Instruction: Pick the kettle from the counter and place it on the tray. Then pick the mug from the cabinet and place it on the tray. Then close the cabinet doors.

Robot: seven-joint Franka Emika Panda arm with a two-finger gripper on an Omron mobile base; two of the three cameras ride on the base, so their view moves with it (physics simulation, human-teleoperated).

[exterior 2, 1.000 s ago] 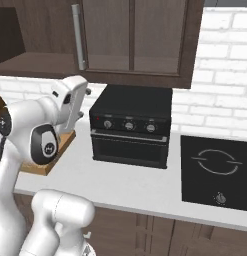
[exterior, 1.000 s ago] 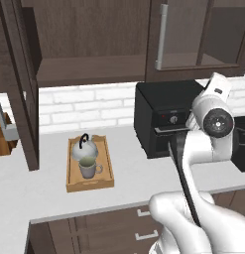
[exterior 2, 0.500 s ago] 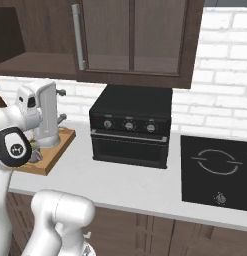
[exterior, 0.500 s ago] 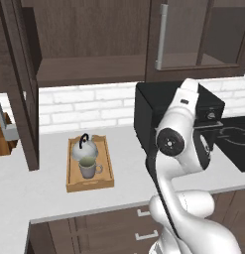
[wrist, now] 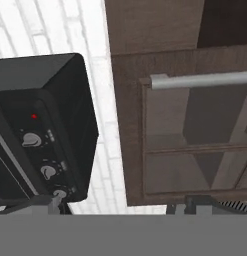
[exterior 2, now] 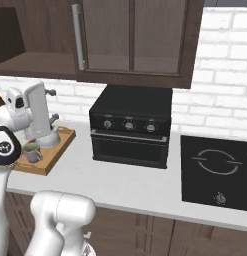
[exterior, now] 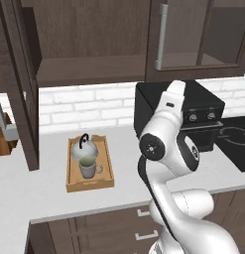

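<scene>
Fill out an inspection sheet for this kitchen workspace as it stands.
Surface: long white countertop, bare around the tray.
Job's things: silvery dome-shaped kettle and grey-beige mug both sit in the shallow light-brown wooden tray. Dark brown wall cabinet shelf is bare; its left glass-panelled door stands swung open, the right door with the silver bar handle looks closed.
Clutter: black countertop oven; black cooktop.
Grippers: two-finger gripper raised in front of the cabinet, jaws open, holding nothing.
Cables: nothing seen.
Surroundings: white brick backsplash; dark brown drawers below.
</scene>
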